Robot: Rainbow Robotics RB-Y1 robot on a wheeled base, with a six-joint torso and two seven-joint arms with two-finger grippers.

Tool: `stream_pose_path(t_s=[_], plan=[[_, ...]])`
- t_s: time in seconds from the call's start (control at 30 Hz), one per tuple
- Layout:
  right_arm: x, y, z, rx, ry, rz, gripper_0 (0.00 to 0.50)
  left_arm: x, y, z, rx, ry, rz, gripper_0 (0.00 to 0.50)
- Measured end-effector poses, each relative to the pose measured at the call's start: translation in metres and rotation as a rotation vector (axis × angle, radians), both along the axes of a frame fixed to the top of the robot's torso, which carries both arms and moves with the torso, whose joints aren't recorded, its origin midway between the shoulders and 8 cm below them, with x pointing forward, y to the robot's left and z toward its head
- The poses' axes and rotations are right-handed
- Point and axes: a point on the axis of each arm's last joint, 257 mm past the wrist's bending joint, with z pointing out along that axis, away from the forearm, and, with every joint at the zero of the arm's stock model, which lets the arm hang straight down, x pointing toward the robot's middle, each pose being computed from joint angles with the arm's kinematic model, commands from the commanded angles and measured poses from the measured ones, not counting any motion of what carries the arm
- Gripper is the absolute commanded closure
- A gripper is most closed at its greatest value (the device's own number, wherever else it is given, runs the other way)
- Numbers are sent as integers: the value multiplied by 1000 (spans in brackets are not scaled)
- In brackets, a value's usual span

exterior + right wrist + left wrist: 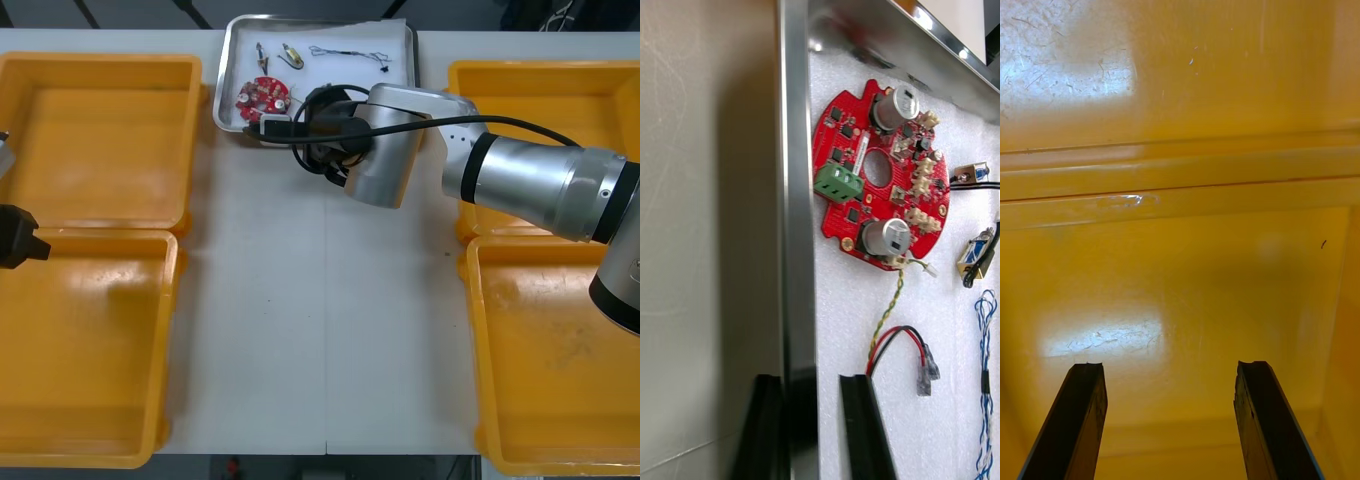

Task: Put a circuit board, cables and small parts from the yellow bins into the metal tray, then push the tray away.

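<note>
The metal tray (221,90) (794,187), white inside, sits at the far middle of the worktop (320,330). It holds a round red circuit board (262,96) (880,176) in its near left corner. Small metal parts (290,55) (974,255) and a blue and white cable (345,52) (983,360) lie farther in. The board carries two silver cylinders and a green block. The right hand (270,128) (809,382) hovers open at the tray's near rim. The left hand (20,240) (1169,371) hangs with fingers spread over the left yellow bins (100,130) (1180,262).
</note>
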Motion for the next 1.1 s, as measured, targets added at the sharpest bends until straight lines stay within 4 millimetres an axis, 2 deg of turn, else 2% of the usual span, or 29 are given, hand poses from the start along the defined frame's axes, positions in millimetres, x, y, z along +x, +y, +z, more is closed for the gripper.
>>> stream_pose_path(t_s=[0.07, 0.13, 0.33, 0.43, 0.6, 0.8, 0.97, 1.1], plan=[[-1, -5, -3, -18, 10, -22, 74, 0, 0, 0, 0, 0, 0, 0], [-3, -10, -5, -42, 20, -48, 0, 0, 0, 0, 0, 0, 0, 0], [-22, -11, -4, -42, 107, -127, 0, 0, 0, 0, 0, 0, 0, 0], [-35, -6, 6, -16, 155, -158, 0, 0, 0, 0, 0, 0, 0, 0], [-62, -13, 24, 6, 261, -230, 0, 0, 0, 0, 0, 0, 0, 0], [-89, -42, 52, 30, 371, -311, 0, 0, 0, 0, 0, 0, 1, 0], [-105, -74, 80, 92, 426, -359, 0, 0, 0, 0, 0, 0, 1, 0], [-119, -103, 92, 160, 486, -411, 0, 0, 0, 0, 0, 1, 1, 0]])
